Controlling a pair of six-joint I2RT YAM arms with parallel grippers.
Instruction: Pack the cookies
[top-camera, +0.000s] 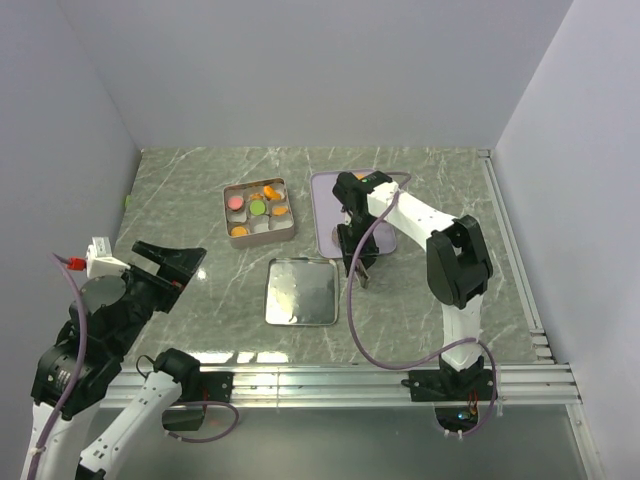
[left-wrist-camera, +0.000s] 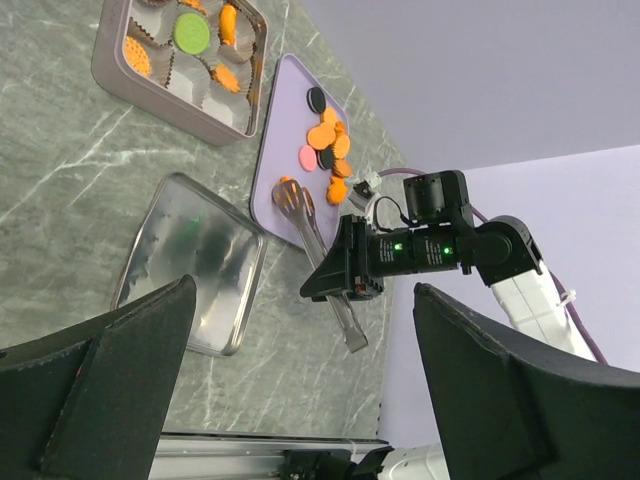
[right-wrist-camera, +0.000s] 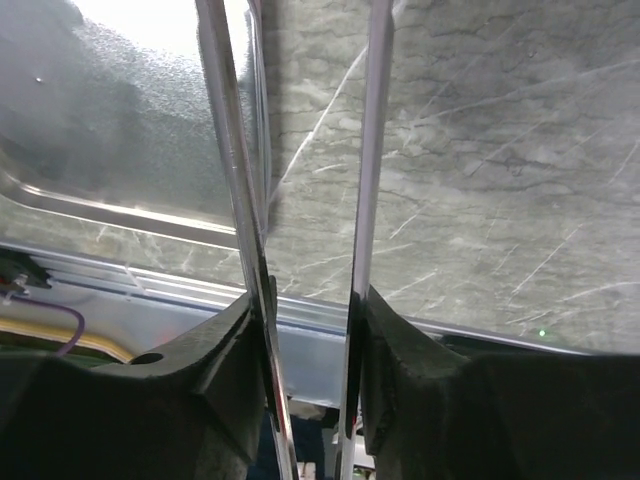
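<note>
Top: tin (top-camera: 258, 212) partly filled, several cookies (top-camera: 257, 207) sit in its paper cups. Left gripper (top-camera: 178, 266) spread wide, empty, at left of desk (top-camera: 200, 180).
Left wrist: a heap of cookies remains on the lavender tray (left-wrist-camera: 288, 110).
Right wrist: right gripper (right-wrist-camera: 305, 320) clamped on the tongs (right-wrist-camera: 234, 180).
Judged roughly midway; lid (top-camera: 300, 292) off.

One open tin (top-camera: 265, 239), one upturned metal lid (top-camera: 300, 292), one lavender tray (left-wrist-camera: 290, 115) and one pair of tongs (left-wrist-camera: 287, 195) are showing on or above the surface (top-camera: 200, 190). The cookies (left-wrist-camera: 322, 135) are numbering one green, two pink and at least two black; the orange ones are overlapping too much for an exact count.
</note>
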